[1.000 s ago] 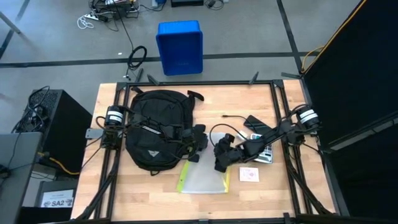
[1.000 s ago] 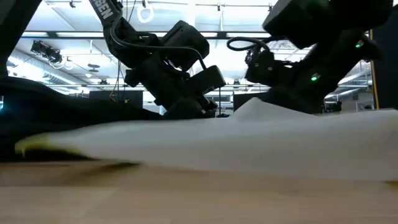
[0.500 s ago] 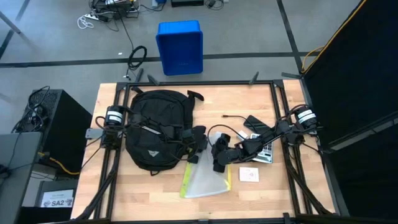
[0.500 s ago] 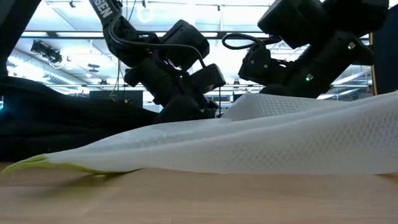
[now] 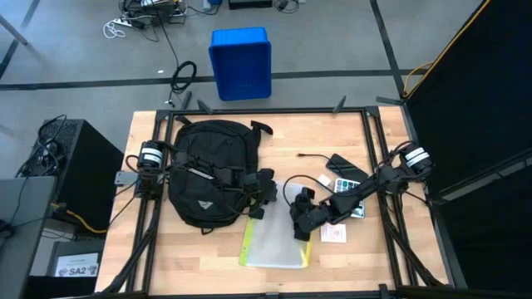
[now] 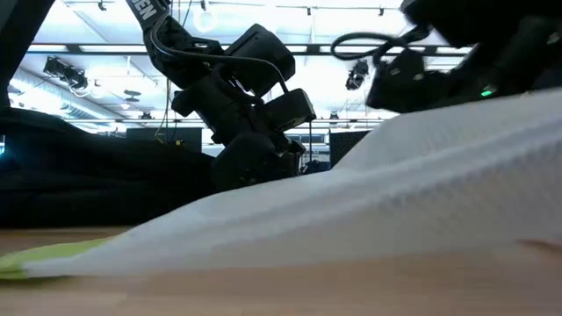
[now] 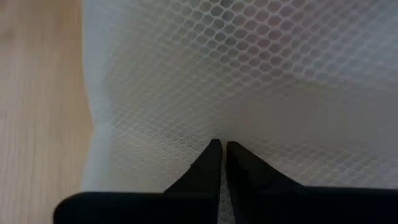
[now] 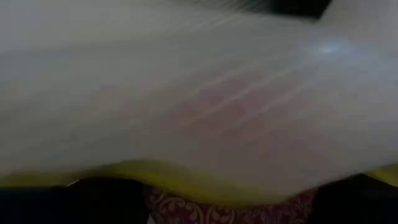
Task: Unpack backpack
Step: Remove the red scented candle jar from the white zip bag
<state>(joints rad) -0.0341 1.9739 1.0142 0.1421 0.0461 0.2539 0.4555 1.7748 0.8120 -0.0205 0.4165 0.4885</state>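
The black backpack (image 5: 208, 173) lies flat on the table's left half. Just right of it, toward the near edge, lies a white mesh pouch (image 5: 274, 245) with yellow edges. My left gripper (image 5: 257, 209) is shut at the pouch's far left corner. My right gripper (image 5: 301, 231) is at the middle of the pouch's right edge. In the right wrist view the pouch (image 8: 199, 93) fills the picture and hides the fingers. My left gripper pinches the mesh face of the pouch (image 7: 219, 138) between its two shut fingertips, slanting down from the table's left. Creases in the mesh run toward the tips. My right gripper is part open at the pouch's yellow right edge (image 8: 186, 180); the pouch hides the fingers. That side (image 6: 457, 149) is raised off the table, while the yellow near left end (image 6: 35, 256) rests on the wood.
To the right of the pouch lie a small white card with a red pattern (image 5: 334, 234), a keypad-like device (image 5: 353, 195) and a flat black object (image 5: 342, 164) with a thin cable. A blue bin (image 5: 240, 63) stands on the floor beyond the far edge.
My right gripper has moved toward the table's near edge and slightly right, taking the pouch's right side along. That side now stands higher off the table than before, while the yellow near left end stays on the wood.
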